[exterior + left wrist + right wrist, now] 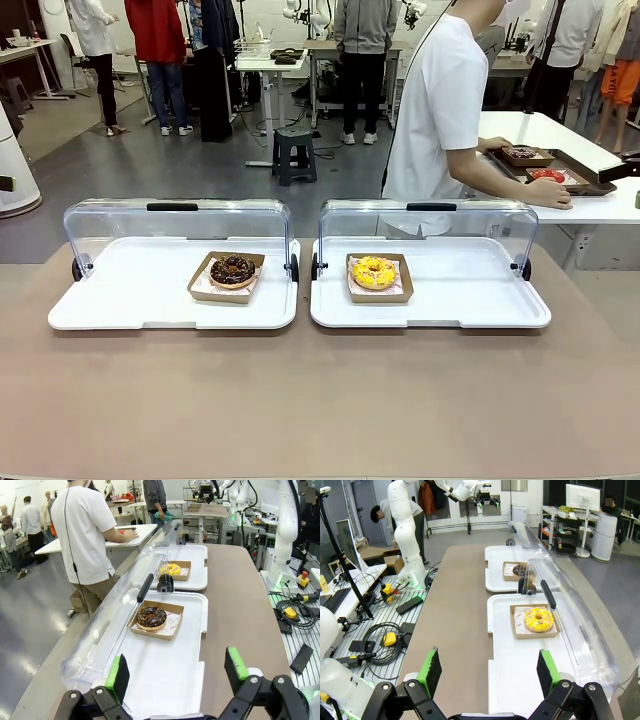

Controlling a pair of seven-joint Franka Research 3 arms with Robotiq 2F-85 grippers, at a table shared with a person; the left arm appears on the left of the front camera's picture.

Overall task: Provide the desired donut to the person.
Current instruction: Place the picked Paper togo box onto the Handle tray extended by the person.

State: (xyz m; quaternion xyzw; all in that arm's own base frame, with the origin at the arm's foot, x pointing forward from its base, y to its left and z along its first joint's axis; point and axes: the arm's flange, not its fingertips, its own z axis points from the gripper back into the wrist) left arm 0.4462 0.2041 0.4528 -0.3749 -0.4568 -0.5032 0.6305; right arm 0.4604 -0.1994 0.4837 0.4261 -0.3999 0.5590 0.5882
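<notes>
Donuts sit one to a tray on the brown counter (320, 400): a chocolate-glazed donut (233, 269) with pale sprinkles in a shallow cardboard box (203, 287) on the left white tray (120, 300), and a yellow-iced donut (374, 272) with coloured sprinkles in its own cardboard box (400, 290) on the right white tray (470, 295). Each tray has a clear domed lid (110, 225) with a black handle, swung up at the far edge. Past the trays, the person (440, 110) in a white shirt faces a side table, hands at a dark brown tray (580, 182) holding two more donuts. No writing is legible. The left gripper (177, 672) hovers off to the left of the left tray, fingers wide apart and empty; the right gripper (490, 672) likewise off to the right of the right tray.
</notes>
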